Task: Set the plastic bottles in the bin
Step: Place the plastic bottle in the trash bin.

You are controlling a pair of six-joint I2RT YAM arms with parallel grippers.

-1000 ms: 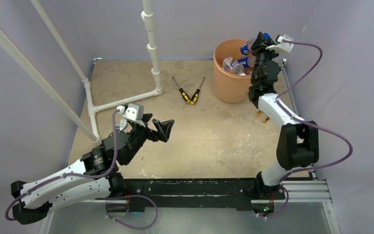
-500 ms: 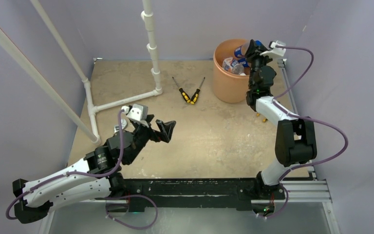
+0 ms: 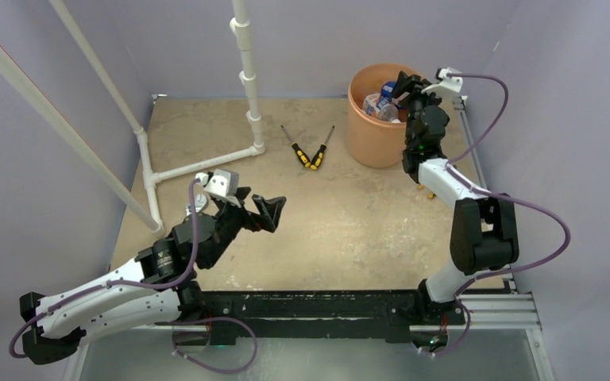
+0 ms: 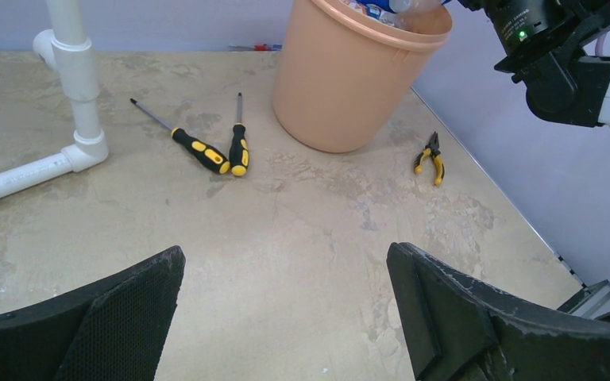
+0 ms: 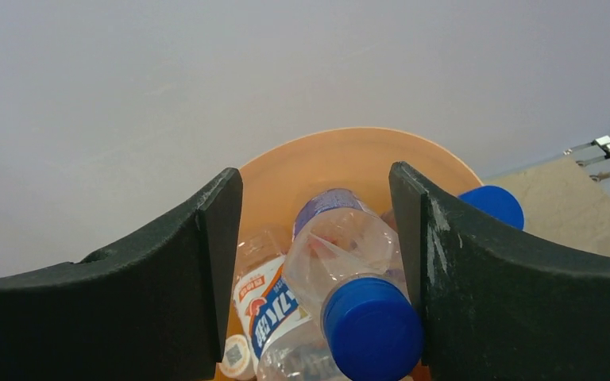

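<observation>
The bin (image 3: 369,143) is an orange bucket at the back right, also seen in the left wrist view (image 4: 341,87). Several plastic bottles (image 3: 377,103) lie inside it. My right gripper (image 3: 403,86) hangs over the bin's right rim. In the right wrist view its jaws (image 5: 316,178) stand open, and a clear bottle (image 5: 341,254) with a blue cap (image 5: 372,329) lies loose between them over the bin (image 5: 349,151), close to the right finger. Beside it lies a bottle with a blue-and-red label (image 5: 266,305). My left gripper (image 3: 266,210) hovers open over bare table, holding nothing (image 4: 286,252).
Two yellow-and-black screwdrivers (image 3: 310,151) lie left of the bin. Small pliers (image 4: 431,155) lie on the table at its right, near the wall. A white pipe frame (image 3: 246,79) stands at the back left. Purple walls enclose the table.
My right gripper moved left over the bin and its jaws opened, letting go of the blue-capped bottle. The left arm shifted slightly.
</observation>
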